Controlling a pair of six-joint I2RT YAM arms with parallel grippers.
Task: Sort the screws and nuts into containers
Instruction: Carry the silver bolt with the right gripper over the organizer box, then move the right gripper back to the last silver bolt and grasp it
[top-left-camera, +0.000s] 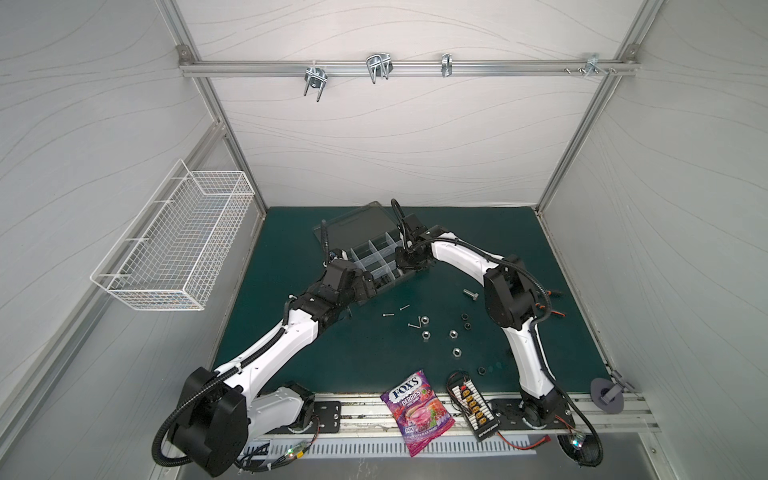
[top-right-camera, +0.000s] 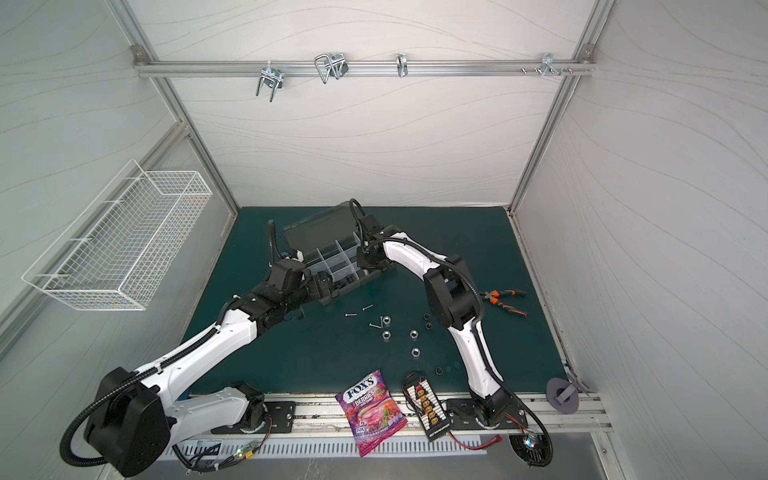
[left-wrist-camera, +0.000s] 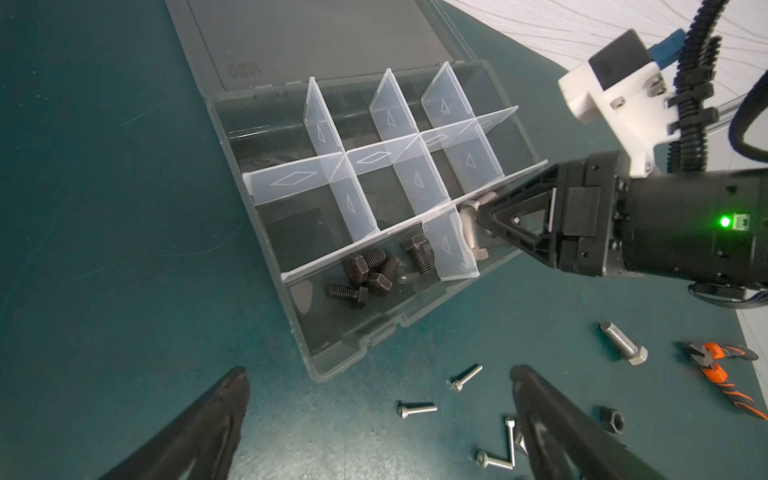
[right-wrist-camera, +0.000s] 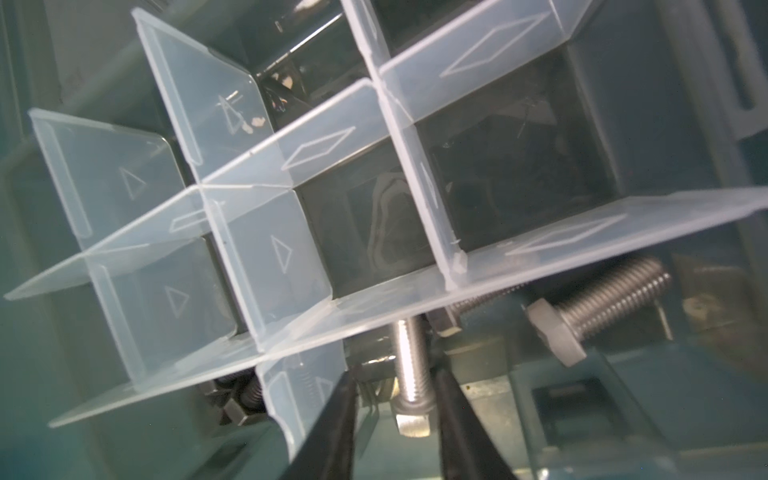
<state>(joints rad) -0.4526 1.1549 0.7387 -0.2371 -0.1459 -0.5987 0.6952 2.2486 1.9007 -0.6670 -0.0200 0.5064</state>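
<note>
The smoky-grey organizer box (top-left-camera: 376, 259) (left-wrist-camera: 353, 361) lies open on the green mat. My right gripper (right-wrist-camera: 392, 415) (top-left-camera: 405, 266) reaches into an end compartment; its jaws stand apart around a silver bolt (right-wrist-camera: 411, 382) (left-wrist-camera: 469, 232), with a gap on one side. A second silver bolt (right-wrist-camera: 602, 299) lies beside it. The neighbouring compartment holds several black bolts (left-wrist-camera: 370, 270). My left gripper (left-wrist-camera: 378, 399) (top-left-camera: 370, 286) hangs wide open by the box's near corner, holding nothing. On the mat lie thin screws (left-wrist-camera: 415, 409) (top-left-camera: 388, 315), silver nuts (top-left-camera: 425, 334), black nuts (top-left-camera: 464, 316) and one silver bolt (top-left-camera: 470, 294).
Orange-handled pliers (top-right-camera: 503, 301) (left-wrist-camera: 723, 370) lie at the mat's right. A candy bag (top-left-camera: 417, 415) and a connector board (top-left-camera: 473, 407) sit at the front edge. A white wire basket (top-left-camera: 178, 249) hangs on the left wall. The box's lid (top-left-camera: 357, 226) lies folded back.
</note>
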